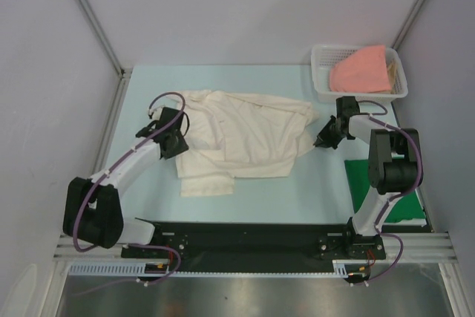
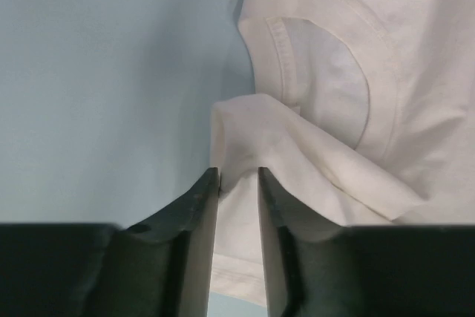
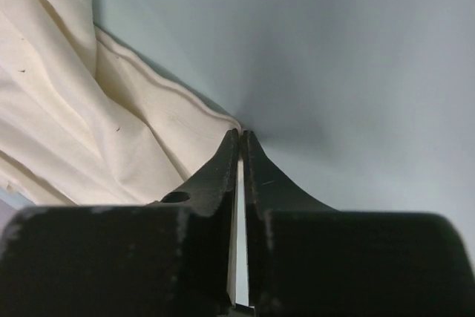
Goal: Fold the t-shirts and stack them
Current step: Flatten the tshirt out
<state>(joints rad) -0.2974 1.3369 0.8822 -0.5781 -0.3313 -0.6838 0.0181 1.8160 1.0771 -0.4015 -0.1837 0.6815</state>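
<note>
The cream-white t-shirt (image 1: 245,135) lies crumpled and partly folded over mid-table. My left gripper (image 1: 177,141) is at its left edge, partly open at a raised fold of the cloth (image 2: 252,131) beside the neckline; the gripper shows in the left wrist view (image 2: 236,172). My right gripper (image 1: 324,141) is at the shirt's right corner, jaws together with the tips on the hem (image 3: 185,120); it shows in the right wrist view (image 3: 240,133). The salmon-pink t-shirt (image 1: 360,70) lies in the basket. The dark green t-shirt (image 1: 404,211) lies flat at the right, partly hidden by the right arm.
The white lattice basket (image 1: 349,96) stands at the back right corner, just behind my right gripper. Grey walls close in the table on three sides. Bare pale blue table (image 1: 297,183) lies in front of the shirt.
</note>
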